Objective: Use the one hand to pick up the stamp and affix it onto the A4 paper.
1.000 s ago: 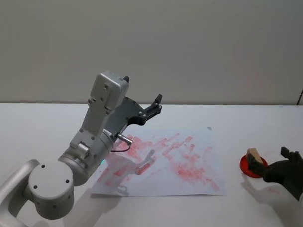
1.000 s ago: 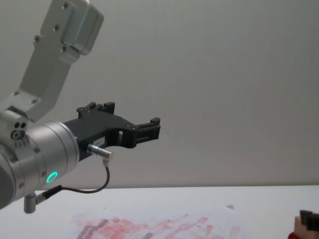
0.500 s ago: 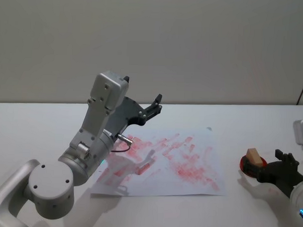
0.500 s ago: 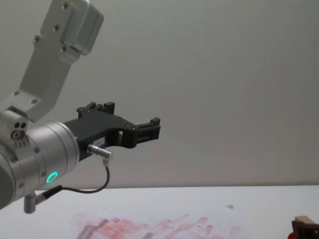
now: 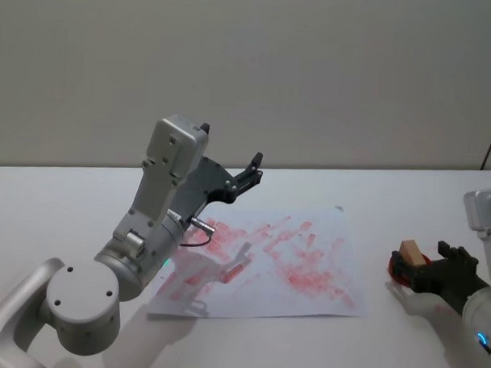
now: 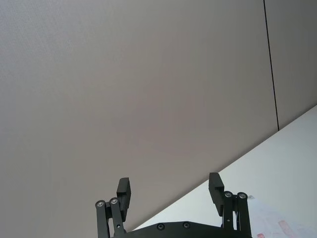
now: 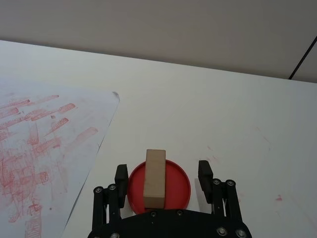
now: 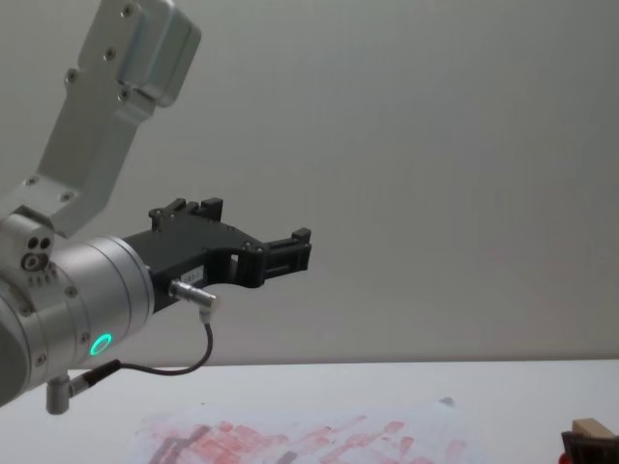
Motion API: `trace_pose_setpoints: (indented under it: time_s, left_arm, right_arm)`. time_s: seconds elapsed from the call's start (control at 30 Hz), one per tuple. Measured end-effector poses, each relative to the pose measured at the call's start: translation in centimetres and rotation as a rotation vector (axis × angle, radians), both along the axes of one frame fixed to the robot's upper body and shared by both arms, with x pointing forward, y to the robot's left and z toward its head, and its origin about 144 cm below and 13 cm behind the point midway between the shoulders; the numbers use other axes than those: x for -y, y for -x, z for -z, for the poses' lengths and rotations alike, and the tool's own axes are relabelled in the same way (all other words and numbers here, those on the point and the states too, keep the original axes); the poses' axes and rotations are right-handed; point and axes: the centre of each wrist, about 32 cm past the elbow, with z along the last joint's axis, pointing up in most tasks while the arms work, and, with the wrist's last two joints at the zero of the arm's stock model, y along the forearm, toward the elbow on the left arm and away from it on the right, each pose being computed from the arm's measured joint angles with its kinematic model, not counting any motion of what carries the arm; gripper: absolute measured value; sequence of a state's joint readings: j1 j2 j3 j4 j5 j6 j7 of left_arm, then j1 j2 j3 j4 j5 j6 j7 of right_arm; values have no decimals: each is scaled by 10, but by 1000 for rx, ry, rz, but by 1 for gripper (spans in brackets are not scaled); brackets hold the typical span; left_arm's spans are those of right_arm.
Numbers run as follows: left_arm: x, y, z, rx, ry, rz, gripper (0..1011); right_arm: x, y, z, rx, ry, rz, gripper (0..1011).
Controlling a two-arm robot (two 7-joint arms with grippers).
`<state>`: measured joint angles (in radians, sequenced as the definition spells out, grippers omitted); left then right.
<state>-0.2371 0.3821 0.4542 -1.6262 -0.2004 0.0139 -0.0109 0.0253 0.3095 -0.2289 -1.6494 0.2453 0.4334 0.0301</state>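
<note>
right wrist view shows my right end effector [image 7: 163, 174] low over the white worktop [image 7: 237, 114], its two black fingers [image 7: 121, 176] spread wide and holding nothing. the stamp [image 7: 155, 173], a pale wooden block, stands upright on a round red pad [image 7: 177, 191] between those fingers, with a gap on each side of the block. one finger sits just beside the pad's rim. pad and stamp rest on bare worktop near the right edge of the a4 paper [image 7: 34, 144], off the sheet, which lies flat and is covered in smudgy red marks. my left end effector [image 6: 168, 187] hangs high above the worktop on the left, fingers spread and empty.
</note>
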Motion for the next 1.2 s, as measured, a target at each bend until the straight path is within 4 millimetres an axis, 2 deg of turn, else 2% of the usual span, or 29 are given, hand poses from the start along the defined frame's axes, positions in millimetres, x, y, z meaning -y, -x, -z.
trace_pose_setpoints:
  time_s: [0.3,0.7,0.8,1.2]
  left_arm:
    - [0,0,0,0,0,0,1001]
    - [0,0,0,0,0,0,1001]
    - [0,0,0,0,0,0,1001]
    - [0,0,0,0,0,0,1001]
  right_arm:
    - [-1,-3,1,-3,5,1,644]
    - [-2,-4,1,-7,7,1,250]
    - [-2,-4,1,-7,8,1,216]
    - [-2,-5,-1,24,12,-14,217]
